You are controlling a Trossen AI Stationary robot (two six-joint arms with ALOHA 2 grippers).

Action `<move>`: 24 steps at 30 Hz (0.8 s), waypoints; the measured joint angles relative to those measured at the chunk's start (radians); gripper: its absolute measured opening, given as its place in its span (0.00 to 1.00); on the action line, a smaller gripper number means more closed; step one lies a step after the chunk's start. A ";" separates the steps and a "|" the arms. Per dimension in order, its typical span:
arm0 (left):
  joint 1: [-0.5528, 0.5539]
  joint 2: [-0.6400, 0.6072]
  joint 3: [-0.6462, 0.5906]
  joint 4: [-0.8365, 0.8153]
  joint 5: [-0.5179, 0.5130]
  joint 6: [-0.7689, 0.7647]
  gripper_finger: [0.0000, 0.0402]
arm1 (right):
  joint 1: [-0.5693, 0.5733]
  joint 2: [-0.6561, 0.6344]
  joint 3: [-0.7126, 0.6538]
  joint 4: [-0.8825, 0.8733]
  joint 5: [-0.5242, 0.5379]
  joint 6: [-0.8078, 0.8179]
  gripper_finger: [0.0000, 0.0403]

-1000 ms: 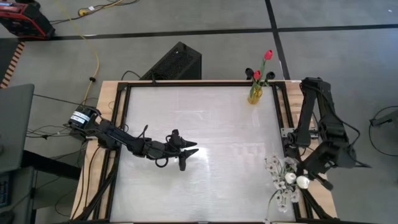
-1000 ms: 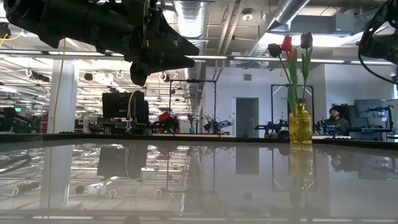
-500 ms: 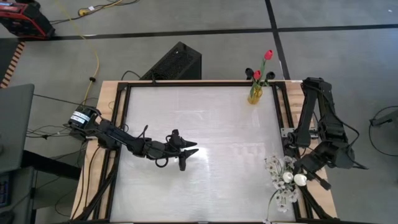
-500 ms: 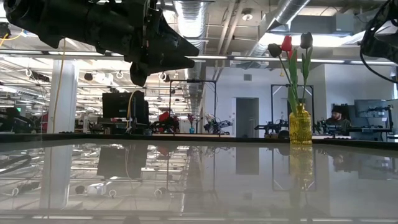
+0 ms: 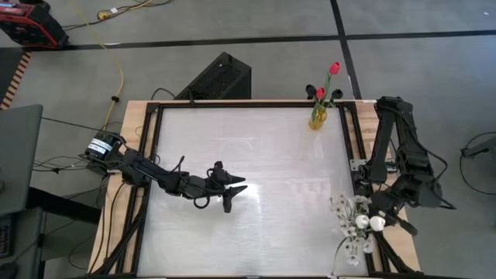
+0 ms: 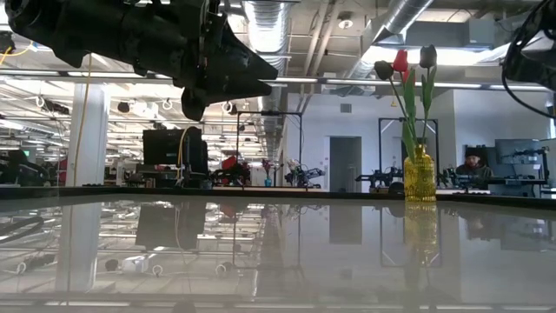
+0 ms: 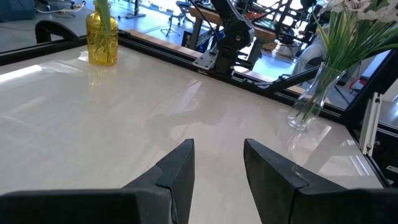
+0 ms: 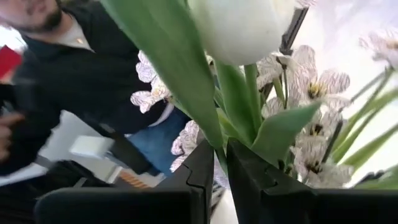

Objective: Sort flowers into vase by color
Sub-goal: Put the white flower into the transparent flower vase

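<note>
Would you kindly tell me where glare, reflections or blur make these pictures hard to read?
Low view: the glossy tabletop mirrors the ceiling lights and the yellow vase. High view: a pale sheen washes over the table's middle. Right wrist view: the white tulip sits so near that it blurs, above the right pincer slightly open by its stem. Left wrist view: sharp, with soft glare near the clear vase.

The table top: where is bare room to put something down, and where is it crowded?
The table is bare between the left end effector and the yellow vase, and along the near edge. It is crowded at the near right corner, where the right end effector is slightly open by a white tulip at the clear vase of white flowers.
</note>
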 joint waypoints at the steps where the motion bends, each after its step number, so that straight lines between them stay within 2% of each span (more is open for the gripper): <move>1: 0.000 0.000 0.000 -0.001 0.000 0.000 0.31 | 0.000 -0.002 0.000 0.000 -0.005 0.026 0.18; 9: 0.000 0.000 0.000 -0.003 0.000 0.001 0.31 | -0.002 -0.007 0.000 -0.026 -0.017 0.234 0.18; 12: 0.000 0.000 0.000 -0.003 0.000 0.003 0.31 | -0.003 -0.007 0.000 -0.029 -0.016 0.261 0.18; 17: 0.000 0.000 0.000 -0.003 0.000 0.011 0.31 | -0.003 -0.006 0.000 -0.023 0.012 0.163 0.19; 24: 0.000 0.000 0.000 -0.002 0.040 0.011 0.31 | -0.007 0.003 0.000 0.011 0.061 -0.149 0.19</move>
